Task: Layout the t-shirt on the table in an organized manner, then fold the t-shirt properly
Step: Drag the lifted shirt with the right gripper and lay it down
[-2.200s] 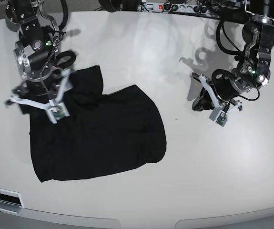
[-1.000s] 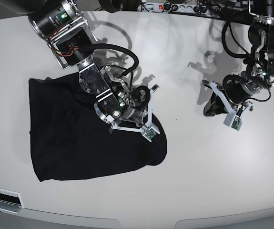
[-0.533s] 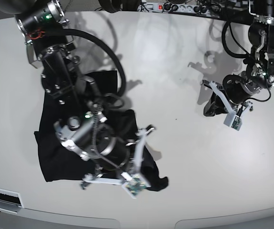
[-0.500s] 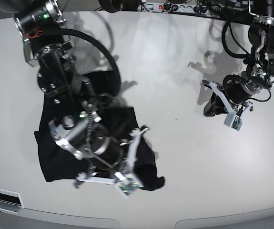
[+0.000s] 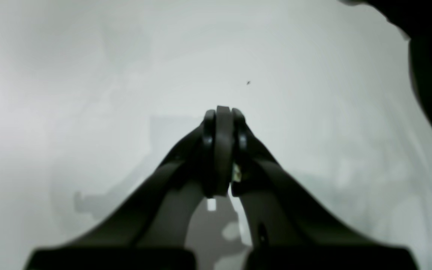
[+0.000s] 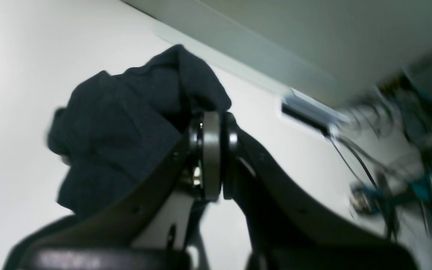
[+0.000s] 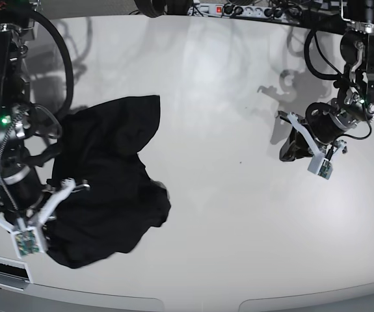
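The white table [image 7: 226,214] fills nearly the whole base view. Its rounded near edge runs along the bottom from 7 to 5 o'clock, and its far edge curves across the top. The black t-shirt [image 7: 112,175] lies bunched and rumpled on the left part of the top, around 8 to 9 o'clock. One lobe reaches up toward 10 o'clock, and its lower hem sags close to the near edge at about 7 o'clock.

From the middle of the table out to 3, 5 and 12 o'clock the surface is bare glossy white, carrying only arm shadows and one tiny dark speck near the centre.

The right gripper [image 7: 43,224] sits low at 8 o'clock, against the shirt's left side and close to the table's near-left edge. In the right wrist view its fingers [image 6: 204,157] are pressed together, with a fold of the dark cloth [image 6: 126,123] pinched between them and bulging above and to the left of the tips.

The left gripper [image 7: 304,144] hangs over open table at 3 o'clock, well apart from the shirt. In its wrist view the fingers [image 5: 219,150] meet with nothing between them, over plain white surface.

Along the far edge at 12 to 1 o'clock lie a power strip [image 7: 239,10] and a tangle of black cables [image 7: 284,13]. A pale slotted panel [image 7: 1,270] sits at the front-left corner, at 7 o'clock, just below the right gripper.
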Tool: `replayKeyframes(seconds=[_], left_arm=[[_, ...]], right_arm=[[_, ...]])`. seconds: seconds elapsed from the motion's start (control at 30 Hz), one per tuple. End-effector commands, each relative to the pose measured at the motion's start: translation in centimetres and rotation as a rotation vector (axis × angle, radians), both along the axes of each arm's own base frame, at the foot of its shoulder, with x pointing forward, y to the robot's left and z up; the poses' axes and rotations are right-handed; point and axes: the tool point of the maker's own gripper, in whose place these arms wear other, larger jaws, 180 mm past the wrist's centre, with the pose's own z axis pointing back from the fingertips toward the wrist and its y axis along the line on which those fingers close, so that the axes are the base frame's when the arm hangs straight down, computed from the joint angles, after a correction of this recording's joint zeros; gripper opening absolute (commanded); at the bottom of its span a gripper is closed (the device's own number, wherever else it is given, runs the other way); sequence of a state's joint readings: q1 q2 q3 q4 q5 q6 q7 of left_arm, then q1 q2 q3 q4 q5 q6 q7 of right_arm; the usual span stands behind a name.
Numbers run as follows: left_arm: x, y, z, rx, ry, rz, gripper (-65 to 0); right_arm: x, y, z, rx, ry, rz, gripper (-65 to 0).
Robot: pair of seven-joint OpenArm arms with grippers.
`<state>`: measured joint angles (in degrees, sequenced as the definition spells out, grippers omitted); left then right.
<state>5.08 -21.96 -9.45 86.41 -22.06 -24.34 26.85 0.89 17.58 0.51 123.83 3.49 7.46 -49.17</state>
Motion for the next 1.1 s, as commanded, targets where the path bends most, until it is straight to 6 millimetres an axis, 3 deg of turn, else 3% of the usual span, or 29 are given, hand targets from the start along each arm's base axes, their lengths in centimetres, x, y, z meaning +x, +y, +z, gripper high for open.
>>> replayKeyframes(seconds=[0.0,0.07,0.13,0.27,0.37,0.43,0.67,0.8,1.07], left_arm=[[1.0,0.2,1.6,-0.013,-0.053,0.001,-65.0],[1.0,0.2,1.6,-0.013,-0.054,0.001,-65.0],[1.0,0.2,1.6,-0.013,-0.054,0.001,-65.0],[1.0,0.2,1.6,-0.012,-0.053,0.001,-65.0],[1.0,0.2,1.5,-0.012,-0.052,0.001,-65.0],[1.0,0.2,1.6,-0.011,-0.053,0.001,-65.0],[1.0,0.2,1.6,-0.013,-0.054,0.001,-65.0],[1.0,0.2,1.6,-0.013,-0.053,0.001,-65.0],[1.0,0.2,1.6,-0.012,-0.053,0.001,-65.0]], right_arm=[[0.1,-1.2,2.0,-0.01,-0.069,-0.029,-65.0],[-0.2,-1.8,1.8,0.008,-0.06,-0.02,-65.0],[-0.4,-0.9,1.7,0.053,-0.044,0.061,-65.0],[-1.7,4.0,1.2,0.12,0.009,0.356,-65.0],[-4.6,7.8,-0.6,0.122,0.121,0.61,-65.0],[-6.5,8.8,-2.2,0.16,0.214,0.679,-65.0],[-13.2,9.0,-7.6,0.235,0.534,0.763,-65.0],[-16.2,7.8,-10.3,0.219,0.661,0.735,-65.0],[-21.7,7.6,-13.5,0.229,0.857,0.745,-65.0]])
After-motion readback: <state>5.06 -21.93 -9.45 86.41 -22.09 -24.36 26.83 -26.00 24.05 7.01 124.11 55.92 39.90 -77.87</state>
